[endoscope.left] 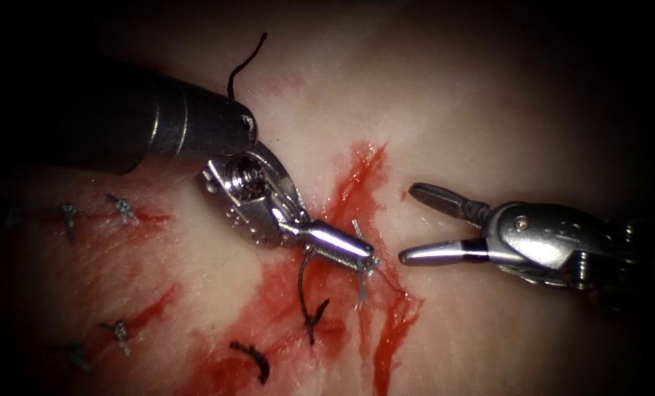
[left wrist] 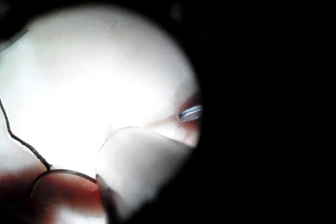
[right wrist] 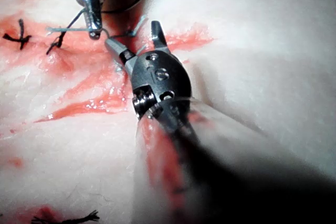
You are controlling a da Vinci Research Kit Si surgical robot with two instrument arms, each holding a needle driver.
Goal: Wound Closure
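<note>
Fingers of your left tool (endoscope.left: pixel 367 258) clamp the pale thread over the cut (endoscope.left: pixel 356 183); right tool (endoscope.left: pixel 413 224) fingers apart, empty; loosened grip risks letting the thread go.

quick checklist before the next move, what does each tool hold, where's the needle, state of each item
1. Left tool grip: jaws shut on the pale thread right at the cut. Ok.
2. Where along its length the thread is held: cannot tell.
3. Needle in the tissue or free: cannot tell; it stands at the red fluid.
4. Right tool: jaws open, holding nothing, on the right side of the cut. Ok.
5. Dark thread hangs from the left tool down to a knot; not caught by the right tool. Ok.
</note>
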